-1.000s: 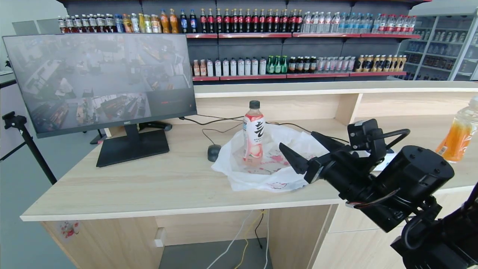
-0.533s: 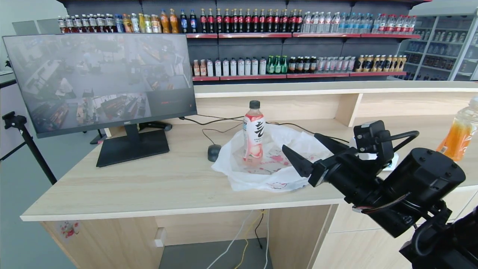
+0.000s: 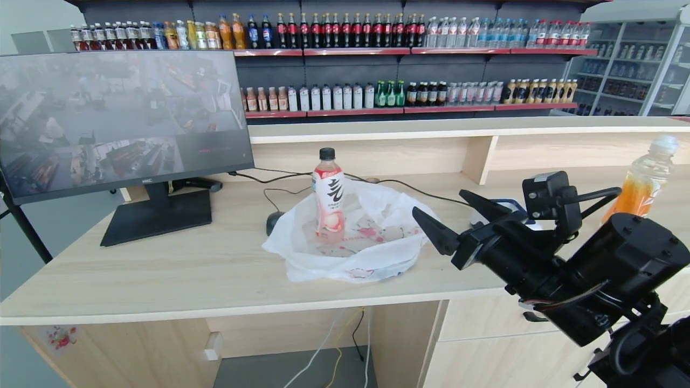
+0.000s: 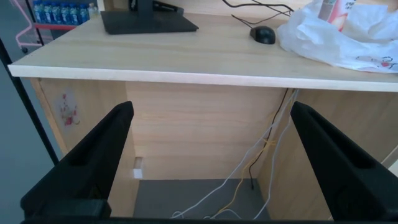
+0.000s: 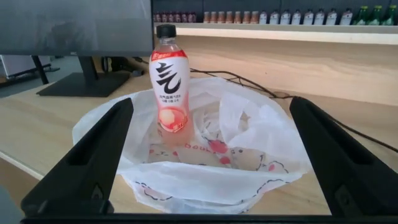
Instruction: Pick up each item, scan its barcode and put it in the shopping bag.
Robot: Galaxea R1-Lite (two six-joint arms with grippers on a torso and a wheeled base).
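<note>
1. Straight ahead of the right gripper (image 3: 439,202), the pink bottle (image 3: 329,196) stands upright inside the bag (image 3: 377,253), so that one looks done to me. The gripper's fingers are spread wide with nothing between them.
2. Off to that gripper's right and farther back, the orange bottle (image 3: 641,188) stands on the counter (image 3: 161,269), well apart from the bag. My guess is that's the next pick.
3. Handling: it looks like a mostly full plastic drink bottle, so it has some weight, stiff-ish walls and a smooth, probably slippery skin. It's tall and narrow, so a nudge near the cap could tip it. I'd take it around the middle of the body, not the neck.
4. The bag is thin soft plastic, slumped open around the pink bottle. It'll give and slide rather than hold its shape.
5. About level with the counter edge, the left gripper (image 4: 212,109) faces the front panel, fingers also wide apart and empty.
6. The surface is smooth pale wood. Past the bag from the right gripper are a mouse (image 3: 274,221), cables (image 3: 280,178) and a monitor (image 3: 118,118) off to its left, with shelves (image 3: 404,51) of drinks behind.
</note>
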